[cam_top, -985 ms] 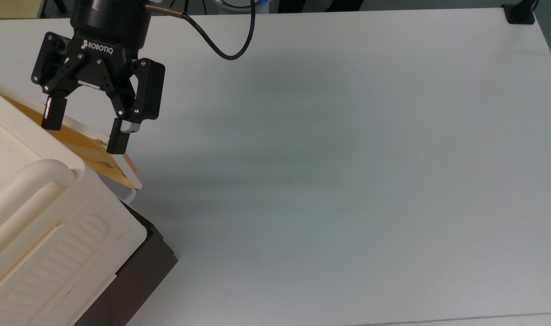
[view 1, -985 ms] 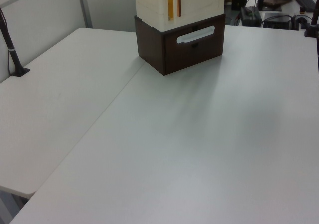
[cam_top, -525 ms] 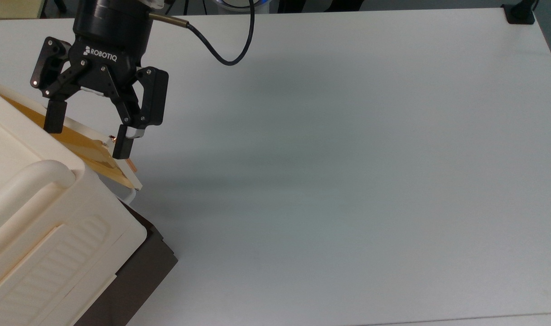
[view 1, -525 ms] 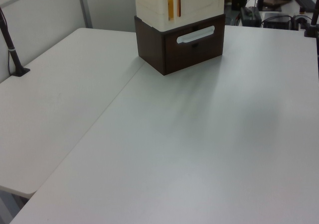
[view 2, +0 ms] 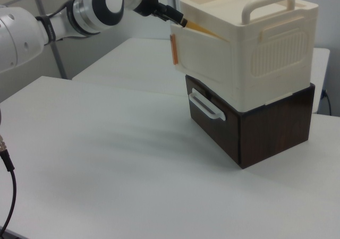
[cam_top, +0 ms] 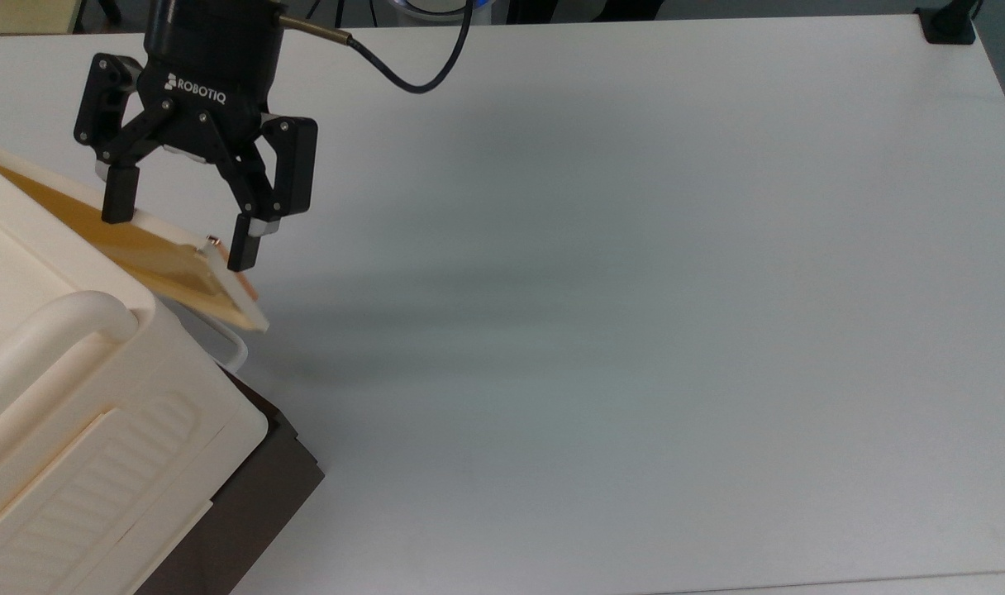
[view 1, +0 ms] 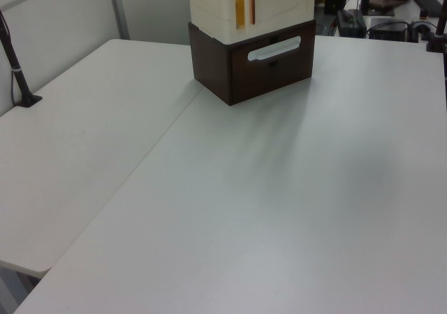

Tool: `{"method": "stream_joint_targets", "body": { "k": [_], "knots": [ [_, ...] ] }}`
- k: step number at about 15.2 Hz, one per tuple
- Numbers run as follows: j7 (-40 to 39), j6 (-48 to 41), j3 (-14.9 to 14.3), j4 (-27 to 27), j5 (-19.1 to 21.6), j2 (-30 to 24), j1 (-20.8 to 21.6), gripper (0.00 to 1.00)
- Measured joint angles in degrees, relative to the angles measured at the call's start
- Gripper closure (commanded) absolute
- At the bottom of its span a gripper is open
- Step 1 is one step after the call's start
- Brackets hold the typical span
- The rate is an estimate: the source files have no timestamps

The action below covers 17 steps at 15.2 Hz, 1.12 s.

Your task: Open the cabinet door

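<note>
Table: white table [cam_top: 635, 330], wide and bare on most of its surface; all the work is at the far left in the top view.
Cabinet: the cabinet [cam_top: 73, 430] stands at the top view's left edge, a cream box with a bar handle on its flat top. It sits on a dark brown base [view 2: 265, 127], which lifts the door up to a height I can reach from above.
Cabinet door: the cabinet door [cam_top: 180, 273] is on the cabinet's front, near its top. It is swung outward, its free side edge away from the box and its amber inner face showing. A copper strip runs along its edge in the right view. I judge it is partly open, not fully.
Gripper: my gripper [cam_top: 176, 235] hangs over the door's upper edge with its fingers apart, one on each side of the panel. I cannot tell if a finger touches it. The fingers are spread, I think, so that I can hook or push the edge instead of clamping the thin panel.
Next: the door probably needs more pulling outward and to the side.
</note>
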Motion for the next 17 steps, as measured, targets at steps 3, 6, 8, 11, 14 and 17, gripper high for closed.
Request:
{"method": "stream_joint_targets", "body": {
  "k": [3, 6, 8, 11, 14, 17],
  "knots": [
    [-3.30, -5.02, 0.14, 0.02, 1.19, -1.21, 0.44, 0.00],
    [-10.80, -11.33, 0.24, 0.22, 4.62, -2.63, 0.73, 0.00],
    [-17.09, -17.16, 0.24, 0.33, 8.05, -4.15, 0.70, 0.00],
    [-23.38, -25.61, 0.24, 0.34, 11.20, -6.42, 0.62, 0.00],
    [-25.31, -31.23, 0.26, 0.22, 12.58, -7.29, 0.69, 0.00],
    [-25.62, -34.02, 0.30, 0.23, 12.60, -7.61, 0.70, 0.00]
  ]
}}
